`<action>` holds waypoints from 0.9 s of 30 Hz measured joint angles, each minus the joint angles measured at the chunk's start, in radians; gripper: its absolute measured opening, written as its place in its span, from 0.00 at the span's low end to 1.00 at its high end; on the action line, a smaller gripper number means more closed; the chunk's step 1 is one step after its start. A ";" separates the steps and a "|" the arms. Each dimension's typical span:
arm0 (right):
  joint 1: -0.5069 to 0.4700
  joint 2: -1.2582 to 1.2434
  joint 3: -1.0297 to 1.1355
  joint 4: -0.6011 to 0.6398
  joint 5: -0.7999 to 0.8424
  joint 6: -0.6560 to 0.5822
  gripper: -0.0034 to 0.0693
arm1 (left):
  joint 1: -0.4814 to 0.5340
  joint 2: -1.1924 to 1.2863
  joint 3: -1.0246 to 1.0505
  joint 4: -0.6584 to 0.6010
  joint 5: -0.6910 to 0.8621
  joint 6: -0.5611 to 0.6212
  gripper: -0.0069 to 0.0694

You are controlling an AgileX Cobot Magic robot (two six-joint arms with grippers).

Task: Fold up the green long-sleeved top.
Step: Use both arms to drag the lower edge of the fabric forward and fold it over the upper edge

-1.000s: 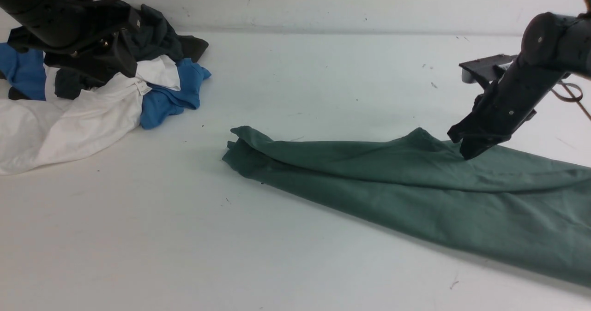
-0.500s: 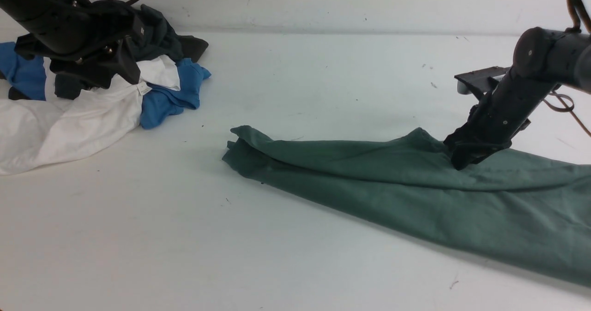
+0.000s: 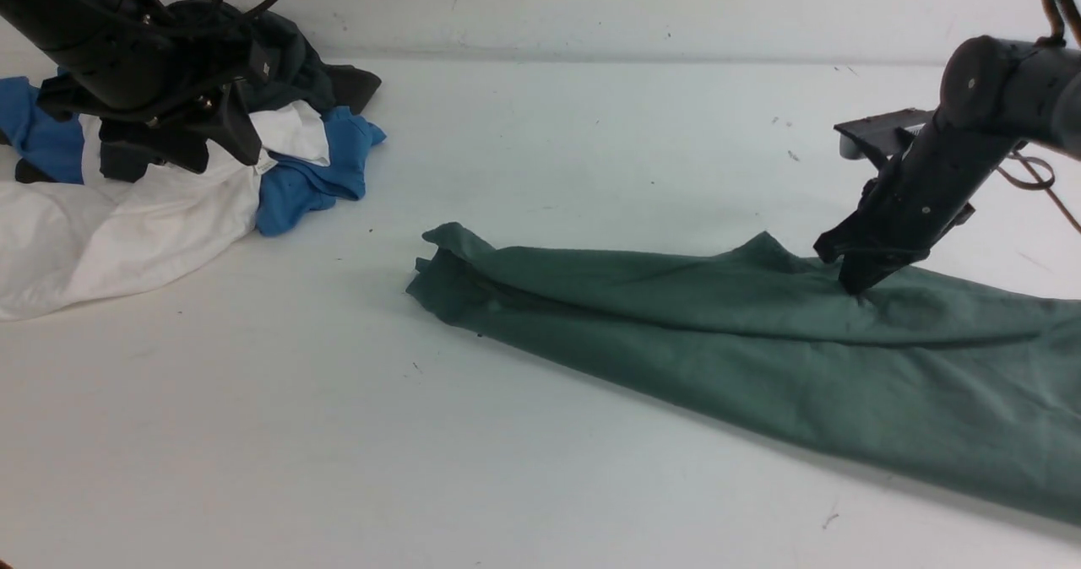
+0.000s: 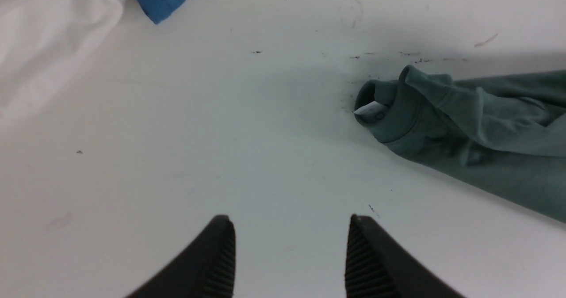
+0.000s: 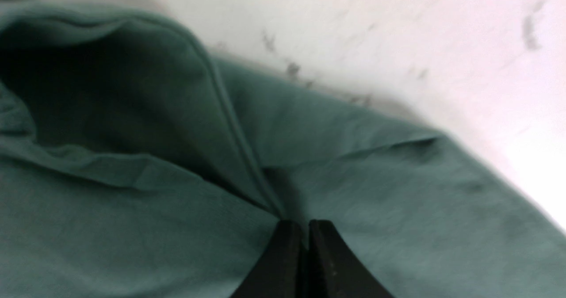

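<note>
The green long-sleeved top [image 3: 718,341] lies as a long folded band from the table's middle to the right edge of the front view. Its collar end with a white tag [image 4: 370,109] points toward the left. My right gripper [image 3: 855,286] presses down on the top's far upper edge. In the right wrist view it [image 5: 305,223] is shut, pinching a pucker of green fabric [image 5: 132,200] beside a seam. My left gripper [image 4: 289,220] hangs open over bare table, well short of the collar [image 4: 398,112], with nothing between its fingers.
A heap of other clothes sits at the back left: a white garment [image 3: 127,223], a blue one [image 3: 312,181] and a dark one [image 3: 287,62]. The left arm [image 3: 135,54] hovers in front of that heap. A wall runs along the table's far edge.
My right gripper dipped left, came back and closed on the fabric, which now puckers at its tips. The top's collar end has risen slightly. The left arm shifted a little.
</note>
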 joint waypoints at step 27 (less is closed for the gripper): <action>0.000 0.037 -0.191 -0.251 -0.016 0.226 0.37 | -0.011 0.048 0.000 0.000 0.000 -0.068 0.52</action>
